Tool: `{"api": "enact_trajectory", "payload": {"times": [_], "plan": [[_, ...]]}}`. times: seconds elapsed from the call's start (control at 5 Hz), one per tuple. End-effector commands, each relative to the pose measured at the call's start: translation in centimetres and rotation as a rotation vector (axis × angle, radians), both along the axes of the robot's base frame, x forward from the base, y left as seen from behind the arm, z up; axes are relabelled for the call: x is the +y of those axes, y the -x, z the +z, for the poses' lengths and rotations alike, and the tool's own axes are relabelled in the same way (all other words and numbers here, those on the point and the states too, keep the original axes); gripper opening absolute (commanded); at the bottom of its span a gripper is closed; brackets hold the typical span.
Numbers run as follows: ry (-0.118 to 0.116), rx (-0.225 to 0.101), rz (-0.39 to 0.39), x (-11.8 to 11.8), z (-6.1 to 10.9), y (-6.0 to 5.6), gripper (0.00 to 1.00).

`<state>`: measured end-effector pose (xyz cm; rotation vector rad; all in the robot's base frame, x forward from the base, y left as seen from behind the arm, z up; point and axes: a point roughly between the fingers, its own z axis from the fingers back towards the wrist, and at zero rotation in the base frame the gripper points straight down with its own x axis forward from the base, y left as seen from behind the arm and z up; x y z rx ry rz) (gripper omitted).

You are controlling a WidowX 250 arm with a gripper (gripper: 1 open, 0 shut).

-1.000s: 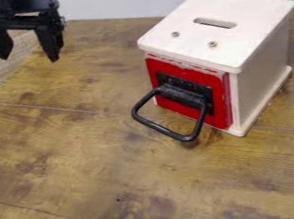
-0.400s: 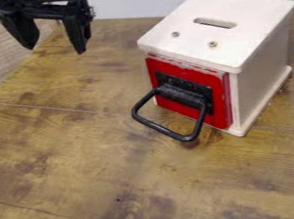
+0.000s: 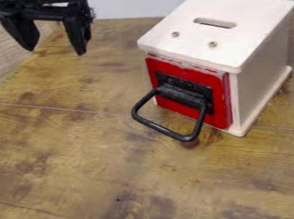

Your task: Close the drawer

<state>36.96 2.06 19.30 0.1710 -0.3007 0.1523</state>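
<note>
Wooden surface (image 3: 76,161) holds the drawer (image 3: 188,89), slightly out; fingers (image 3: 77,39) spread, well apart. Off-centre pushing might shove the cabinet (image 3: 242,39) instead.

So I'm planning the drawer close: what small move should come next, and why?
Probably bring the gripper down and right toward the drawer. It hangs at the far left, jaws open, well clear of the handle, and the drawer front sticks out of the cabinet.
</note>
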Motion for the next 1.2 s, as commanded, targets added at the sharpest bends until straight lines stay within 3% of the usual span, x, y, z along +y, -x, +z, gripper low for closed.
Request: {"api": "enact_trajectory", "payload": {"times": [0.0,1.0], "plan": [[0.008,-0.028,-0.017,-0.8,0.6,0.0,1.0],[0.038,0.03,-0.017,-1.9,-1.6,0.0,1.0]]}}
